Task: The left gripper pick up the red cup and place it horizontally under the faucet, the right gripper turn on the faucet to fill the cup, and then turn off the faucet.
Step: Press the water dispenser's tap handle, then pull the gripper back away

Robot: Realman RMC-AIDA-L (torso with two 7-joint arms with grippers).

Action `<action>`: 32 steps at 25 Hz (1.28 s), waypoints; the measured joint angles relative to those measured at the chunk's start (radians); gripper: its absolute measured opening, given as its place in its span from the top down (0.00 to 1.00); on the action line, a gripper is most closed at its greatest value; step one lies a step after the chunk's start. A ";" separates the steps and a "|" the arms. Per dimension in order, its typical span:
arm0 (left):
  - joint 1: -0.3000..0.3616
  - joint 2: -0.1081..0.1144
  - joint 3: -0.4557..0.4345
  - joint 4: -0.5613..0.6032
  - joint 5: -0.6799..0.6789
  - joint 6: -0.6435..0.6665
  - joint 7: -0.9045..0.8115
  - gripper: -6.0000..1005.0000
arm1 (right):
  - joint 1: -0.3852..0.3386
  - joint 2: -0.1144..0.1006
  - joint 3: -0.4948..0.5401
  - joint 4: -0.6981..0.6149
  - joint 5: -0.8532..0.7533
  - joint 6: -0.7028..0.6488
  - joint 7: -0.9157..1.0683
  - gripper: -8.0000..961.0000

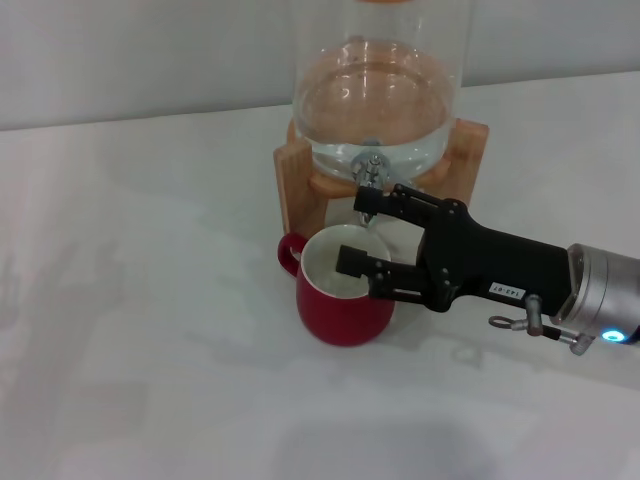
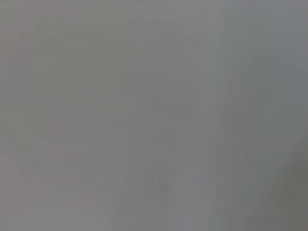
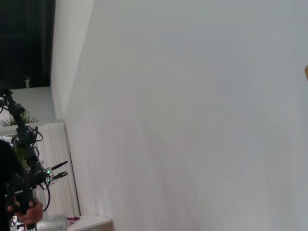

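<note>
The red cup (image 1: 345, 310) stands upright on the white table (image 1: 150, 300), just in front of and below the faucet (image 1: 371, 168). Its small handle points to the left, and its white inside faces up. My right gripper (image 1: 363, 232) comes in from the right and is open. One finger (image 1: 385, 202) is level with the faucet's spout and the other (image 1: 362, 265) hangs over the cup's mouth. Neither finger touches the faucet that I can see. The left gripper is out of view, and the left wrist view shows only a flat grey blur.
The faucet belongs to a clear glass dispenser (image 1: 380, 90) holding water, on a wooden stand (image 1: 296, 180) at the back of the table. The right wrist view shows the white wall (image 3: 192, 120) and a distant dark rig (image 3: 24, 183) beyond its edge.
</note>
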 joint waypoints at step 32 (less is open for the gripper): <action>-0.006 -0.001 0.001 -0.001 0.016 0.000 0.000 0.55 | 0.029 -0.024 0.003 -0.013 0.002 0.109 -0.002 0.14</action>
